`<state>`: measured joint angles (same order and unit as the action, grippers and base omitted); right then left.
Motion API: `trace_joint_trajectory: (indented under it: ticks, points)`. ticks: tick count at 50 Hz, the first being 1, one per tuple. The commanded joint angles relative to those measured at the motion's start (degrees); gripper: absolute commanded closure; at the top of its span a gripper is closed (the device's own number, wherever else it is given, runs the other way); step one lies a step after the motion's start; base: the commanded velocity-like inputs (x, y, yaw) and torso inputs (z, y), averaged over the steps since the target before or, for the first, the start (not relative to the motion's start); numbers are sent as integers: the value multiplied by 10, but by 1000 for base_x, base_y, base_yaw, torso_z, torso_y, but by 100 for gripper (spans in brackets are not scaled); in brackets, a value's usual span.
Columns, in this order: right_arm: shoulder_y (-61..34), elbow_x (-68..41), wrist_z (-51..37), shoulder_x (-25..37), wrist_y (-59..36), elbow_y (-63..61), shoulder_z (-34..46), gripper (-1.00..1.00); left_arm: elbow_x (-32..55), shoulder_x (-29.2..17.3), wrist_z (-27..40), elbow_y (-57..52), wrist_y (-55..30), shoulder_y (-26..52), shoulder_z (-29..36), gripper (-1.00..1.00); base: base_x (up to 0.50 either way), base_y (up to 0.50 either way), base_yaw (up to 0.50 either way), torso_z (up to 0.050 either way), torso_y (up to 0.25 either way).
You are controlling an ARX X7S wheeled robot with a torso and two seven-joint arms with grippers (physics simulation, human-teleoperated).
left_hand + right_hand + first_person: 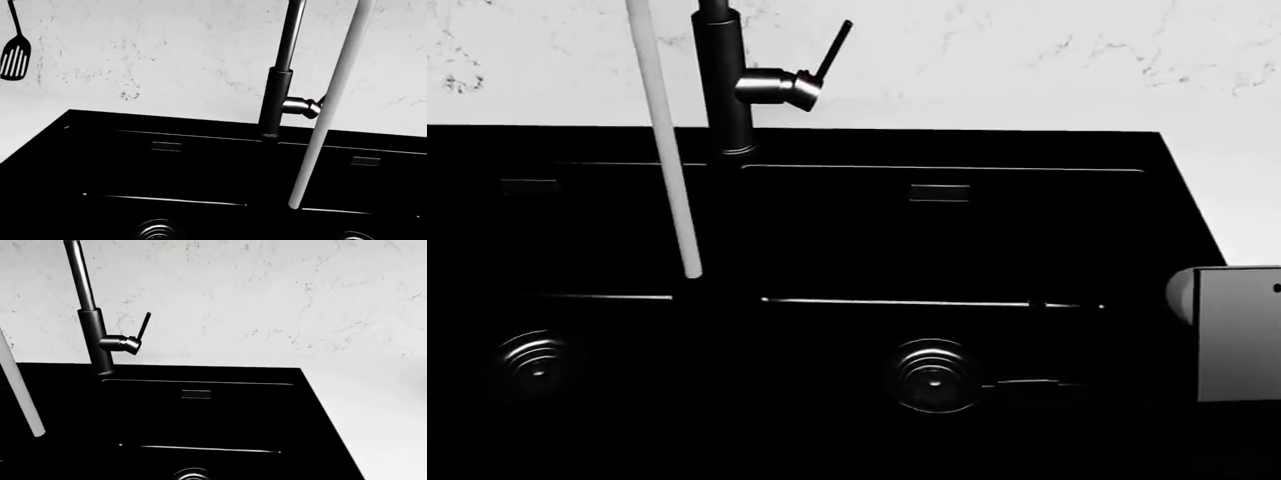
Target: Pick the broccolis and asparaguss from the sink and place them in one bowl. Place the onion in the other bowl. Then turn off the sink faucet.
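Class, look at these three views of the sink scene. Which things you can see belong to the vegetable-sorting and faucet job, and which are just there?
Belongs to the job:
- wide black double-basin sink with round ribbed metal drains
- tall black cylindrical faucet with thin black lever
- white water stream, running

Just there:
- black slotted spatula hanging on the wall
- white marbled wall

No vegetables, bowls or tools show.
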<state>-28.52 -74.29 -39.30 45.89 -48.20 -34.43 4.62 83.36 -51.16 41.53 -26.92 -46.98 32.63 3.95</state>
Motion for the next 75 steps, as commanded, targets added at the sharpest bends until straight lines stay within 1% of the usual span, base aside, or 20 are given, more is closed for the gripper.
trace_joint_trajectory:
  ticks: [1,25,28,32,42,43,44,45,46,50,52,55,56,60,63,66,69,70,72,75]
  points:
    - [-6,-2,-3,1,-4,4,3,-100,0,4,3,-1,4,-3,0,-100,500,28,0,0,0]
    - [1,-9,-18,9,-2,3,-4,-100,-7,5,2,7,4,-2,7,-100,484,214,0,0,1]
    - [-2,-14,-23,10,0,3,-9,-100,4,6,6,9,3,-3,6,-100,69,37,0,0,0]
    - [-1,-17,-24,11,0,1,-10,-100,-19,6,1,9,4,-7,14,-100,0,0,0,0,3]
    - [-7,-26,-35,7,-2,6,-9,-100,-19,6,-6,19,0,-3,20,-100,0,0,0,0,0]
    - [-6,-22,-33,5,2,8,-9,-100,-24,5,-9,17,0,-2,21,-100,0,0,0,0,0]
    - [-10,-18,-31,1,2,14,-5,-100,-54,-1,-14,7,-8,5,39,-100,0,0,0,0,0]
    - [-14,-16,-28,-6,6,20,-4,-100,-23,9,-4,17,-1,2,24,-100,0,0,0,0,0]
    - [-21,-15,-25,-15,9,32,-2,-100,-24,7,-6,19,1,4,21,-100,0,0,0,0,0]
    - [-107,-6,-19,-42,-30,94,48,-100,-40,23,-1,32,-7,29,41,-100,0,0,0,0,0]
    - [-156,-3,-24,-67,-55,152,75,-100,-37,38,8,47,-13,54,51,-100,0,0,0,0,0]
    - [-210,70,43,-119,-24,277,119,-100,-64,64,11,67,-28,99,83,-100,0,0,0,0,0]
    - [-224,100,97,-132,3,311,138,-100,-78,71,11,76,-29,110,93,-100,0,0,0,0,0]
    - [-289,165,177,-159,43,433,174,-100,-80,105,15,109,-29,136,104,-100,0,0,0,0,0]
    - [-328,194,222,-176,69,521,186,-100,-121,122,4,130,-17,156,124,-100,0,0,0,0,0]
    - [-378,225,310,-202,108,632,208,-100,-154,150,-24,185,-7,185,147,-100,0,0,0,0,0]
    - [-416,248,353,-226,138,732,218,-100,-179,167,-43,223,-1,208,165,-100,0,0,0,0,0]
    - [-438,264,383,-246,166,808,224,-100,-193,177,-54,241,1,221,178,-100,0,0,0,0,0]
    - [-466,282,414,-266,194,884,234,-100,-206,190,-60,261,6,231,188,-100,0,0,0,0,0]
    - [-549,323,498,-322,273,1089,252,-100,-229,224,-74,315,19,252,205,-100,0,0,0,0,0]
